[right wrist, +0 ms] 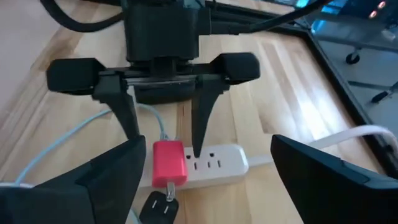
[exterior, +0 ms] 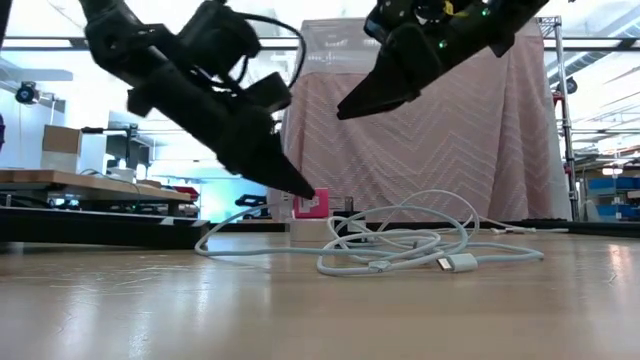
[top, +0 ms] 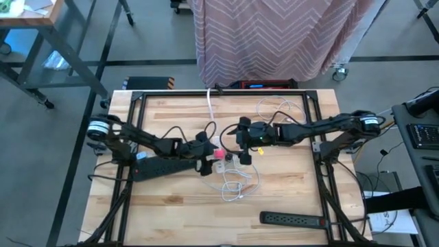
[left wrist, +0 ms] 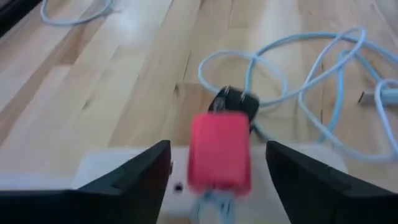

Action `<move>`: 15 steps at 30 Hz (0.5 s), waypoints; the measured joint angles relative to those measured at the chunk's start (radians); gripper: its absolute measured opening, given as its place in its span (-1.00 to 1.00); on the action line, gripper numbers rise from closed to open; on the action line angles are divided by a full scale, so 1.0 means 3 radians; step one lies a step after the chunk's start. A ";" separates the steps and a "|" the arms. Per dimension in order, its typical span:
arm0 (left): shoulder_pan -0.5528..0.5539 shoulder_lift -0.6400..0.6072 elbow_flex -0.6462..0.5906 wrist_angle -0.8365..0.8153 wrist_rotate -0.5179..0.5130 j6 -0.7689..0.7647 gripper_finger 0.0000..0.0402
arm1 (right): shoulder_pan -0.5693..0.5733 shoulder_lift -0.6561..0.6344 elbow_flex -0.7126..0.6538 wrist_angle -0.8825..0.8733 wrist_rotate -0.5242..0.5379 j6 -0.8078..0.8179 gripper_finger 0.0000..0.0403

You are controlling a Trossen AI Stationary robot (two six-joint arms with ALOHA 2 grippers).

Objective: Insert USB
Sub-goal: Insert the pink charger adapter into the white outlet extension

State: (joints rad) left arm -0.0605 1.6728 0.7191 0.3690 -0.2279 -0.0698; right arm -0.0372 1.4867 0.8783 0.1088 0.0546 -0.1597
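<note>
We see a worktop [top: 171,206] of pale wood planks with a smooth, faintly glossy finish. On it lies a white power strip [right wrist: 214,165] of smooth plastic, carrying a red charger [right wrist: 169,163] of matt plastic. Beside the strip, the white cable [exterior: 400,245] looks rubbery and glossy. Beyond the worktop hangs a pink cloth [top: 274,34] with a woven zigzag pattern.

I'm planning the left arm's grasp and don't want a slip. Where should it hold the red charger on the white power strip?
Grip the red charger by its two flat side faces, coming from above. It stands upright, plugged into the white power strip, and the left gripper already straddles it with fingers open, so closing there looks squarest.
</note>
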 joint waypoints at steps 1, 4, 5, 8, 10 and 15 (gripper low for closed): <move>0.0000 0.0043 0.0061 -0.0057 0.0001 0.0006 0.27 | 0.0001 0.0021 -0.0001 0.0003 -0.0002 0.0010 0.68; 0.0009 0.0201 0.0227 -0.0351 0.0005 0.0005 0.26 | 0.0010 0.0078 -0.0027 -0.0012 -0.0003 0.0011 0.66; 0.0015 0.0233 0.0292 -0.0447 0.0007 0.0005 0.25 | 0.0014 0.0095 -0.0027 -0.0006 -0.0002 0.0009 0.65; 0.0018 0.0313 0.0446 -0.0651 -0.0003 0.0058 0.17 | 0.0014 0.0131 -0.0034 -0.0025 -0.0006 -0.0045 0.60; 0.0017 0.0344 0.0497 -0.0681 -0.0008 0.0099 0.09 | 0.0015 0.0150 -0.0037 -0.0049 -0.0007 -0.0055 0.56; 0.0010 0.0343 0.0563 -0.0749 -0.0002 0.0222 -0.27 | 0.0014 0.0154 -0.0039 -0.0110 -0.0007 -0.0054 0.42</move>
State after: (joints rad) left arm -0.0575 1.7757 0.8879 0.1441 -0.2286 -0.0031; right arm -0.0330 1.5330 0.8668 0.0759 0.0525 -0.1761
